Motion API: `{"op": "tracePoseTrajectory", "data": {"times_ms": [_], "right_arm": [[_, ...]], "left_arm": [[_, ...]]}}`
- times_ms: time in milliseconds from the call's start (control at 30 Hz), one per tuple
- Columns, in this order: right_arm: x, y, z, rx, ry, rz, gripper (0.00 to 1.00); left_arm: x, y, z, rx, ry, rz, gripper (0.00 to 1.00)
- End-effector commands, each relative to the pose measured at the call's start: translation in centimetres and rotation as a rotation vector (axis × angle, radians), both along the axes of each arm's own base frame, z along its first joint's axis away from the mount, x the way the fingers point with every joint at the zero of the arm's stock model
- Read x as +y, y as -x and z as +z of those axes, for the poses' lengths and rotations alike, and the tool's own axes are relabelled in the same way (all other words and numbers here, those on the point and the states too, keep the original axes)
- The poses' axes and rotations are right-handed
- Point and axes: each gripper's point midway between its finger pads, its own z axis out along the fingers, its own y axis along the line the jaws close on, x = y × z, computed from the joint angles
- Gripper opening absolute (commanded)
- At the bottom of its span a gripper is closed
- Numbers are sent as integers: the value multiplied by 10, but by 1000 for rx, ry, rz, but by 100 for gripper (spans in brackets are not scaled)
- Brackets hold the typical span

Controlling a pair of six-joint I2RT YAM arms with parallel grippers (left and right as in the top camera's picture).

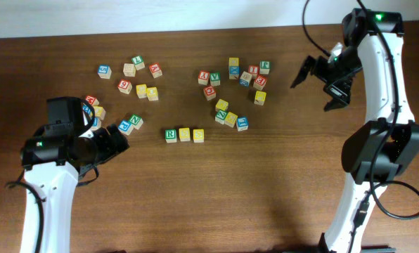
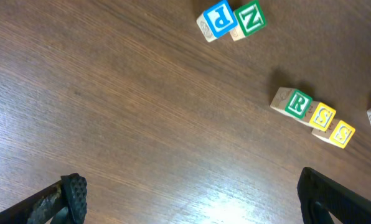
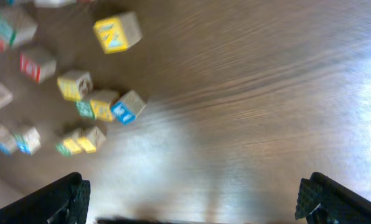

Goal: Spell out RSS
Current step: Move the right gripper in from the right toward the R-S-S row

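A green R block (image 1: 170,135) and two yellow S blocks (image 1: 185,134) (image 1: 198,135) stand close together in a row near the table's middle. In the left wrist view they read R (image 2: 297,104), S (image 2: 323,115), S (image 2: 342,132). My left gripper (image 1: 114,138) is open and empty, left of the row; its fingertips (image 2: 192,199) show over bare wood. My right gripper (image 1: 320,81) is open and empty, raised at the far right; its fingertips (image 3: 195,199) show over bare wood.
Loose letter blocks lie in two clusters: back left (image 1: 140,77) and back centre-right (image 1: 236,88). A blue P block (image 2: 216,18) and green N block (image 2: 249,18) sit just left of the row. The right wrist view is blurred.
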Motion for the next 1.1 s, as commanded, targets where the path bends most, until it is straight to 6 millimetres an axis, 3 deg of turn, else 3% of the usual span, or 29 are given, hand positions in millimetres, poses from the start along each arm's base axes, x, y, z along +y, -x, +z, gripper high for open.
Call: {"op": "tracePoseTrajectory", "data": {"times_ms": [0, 133, 267, 333, 400, 467, 567, 600, 633, 667, 733, 867, 1067], "right_arm": [[38, 12, 42, -136, -47, 164, 98], [60, 41, 96, -265, 41, 214, 98], [65, 89, 150, -424, 272, 240, 98], [76, 113, 168, -503, 363, 310, 98], [89, 123, 169, -523, 373, 365, 98], [103, 127, 162, -512, 363, 400, 98], [115, 117, 138, -483, 374, 422, 96], [118, 111, 128, -471, 376, 425, 84], [120, 107, 118, -457, 379, 429, 74], [122, 103, 109, -444, 382, 432, 68], [126, 93, 89, -421, 384, 438, 34], [155, 81, 51, -364, 272, 463, 31], [178, 55, 9, -338, 220, 471, 13]], "left_arm": [[-5, 3, -2, 13, 25, -22, 99], [-5, 5, -3, 25, 27, -22, 99], [-8, 11, -4, 47, 44, -25, 99], [-19, 12, -4, 51, 102, -43, 99], [-21, 11, -3, 42, 113, -47, 99], [-20, 7, -2, 27, 110, -47, 89], [-20, 5, -1, 19, 109, -48, 78], [-20, 5, -2, 20, 109, -48, 61], [-20, 6, -2, 21, 108, -48, 35], [-20, 6, -2, 20, 108, -48, 20], [-20, 3, -2, 13, 107, -48, 3], [-18, -12, -6, -14, 108, -51, 0], [-30, -40, -25, -22, 146, -90, 0]]}}
